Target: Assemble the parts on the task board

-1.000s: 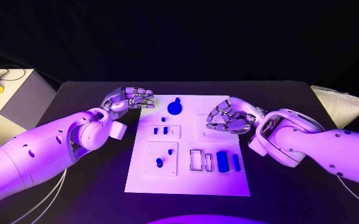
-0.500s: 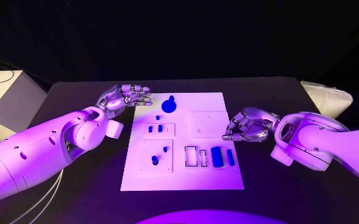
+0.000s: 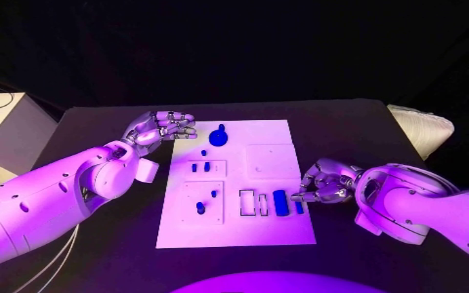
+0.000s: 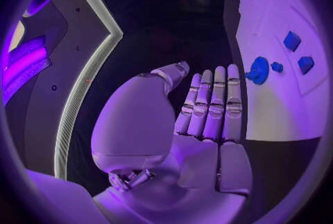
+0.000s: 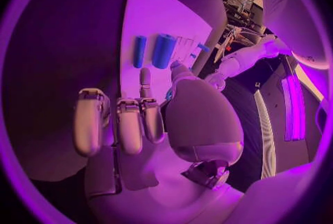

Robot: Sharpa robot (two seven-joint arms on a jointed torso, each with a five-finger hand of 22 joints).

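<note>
The white task board lies mid-table. It carries a round blue part, small blue parts in slots, and a wide blue bar beside a narrow bar. My left hand hovers off the board's far left corner, fingers stretched side by side and holding nothing. In the left wrist view that hand points toward the round part. My right hand sits at the board's right edge, next to the narrow bar, its fingers curled in on nothing. The right wrist view has this hand just short of both bars.
A pale cushion-like object lies at the table's right edge. A white box stands off the left side. Bare black table surrounds the board.
My right hand has moved from above the board's upper right plate, out and toward me, to the right edge by the blue bars. The left hand has stayed put.
</note>
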